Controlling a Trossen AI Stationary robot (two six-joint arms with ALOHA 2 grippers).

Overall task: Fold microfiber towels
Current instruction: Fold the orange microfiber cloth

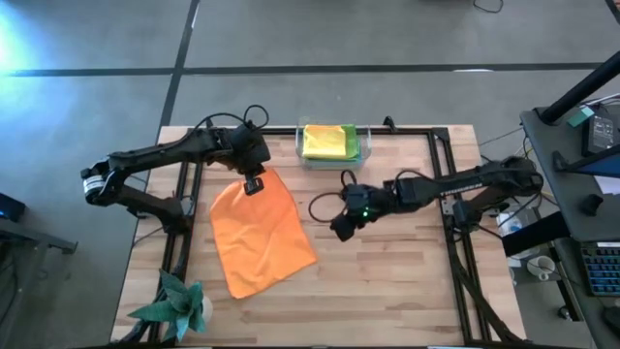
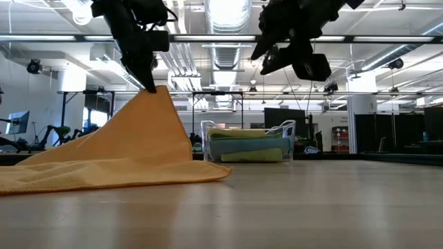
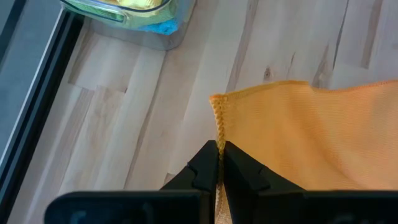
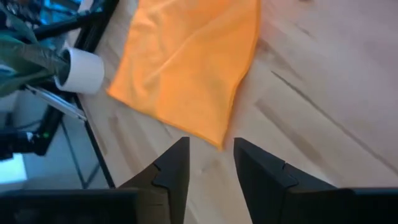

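An orange microfiber towel (image 1: 260, 233) lies spread on the wooden table, its far corner raised like a tent (image 2: 156, 97). My left gripper (image 1: 254, 184) is shut on that corner. My right gripper (image 1: 344, 226) hangs open above the bare table right of the towel, touching nothing; its wrist view shows the towel's nearest corner (image 4: 214, 134) just beyond the fingers. A clear bin (image 1: 329, 145) at the far edge holds folded yellow, green and blue towels (image 2: 249, 145). My left gripper pinches the orange towel's stitched edge just below its far corner (image 3: 218, 134) between its two fingers. The fingers slant down from the table's far left. That corner is lifted off the table, and the cloth slopes down from it to the part lying flat (image 2: 104, 173).
A teal spiky plant in a white pot (image 1: 179, 305) stands at the near left corner. Black frame rails (image 1: 446, 184) run along the table's left and right sides. Bare wood (image 1: 387, 281) lies right of and nearer than the towel.
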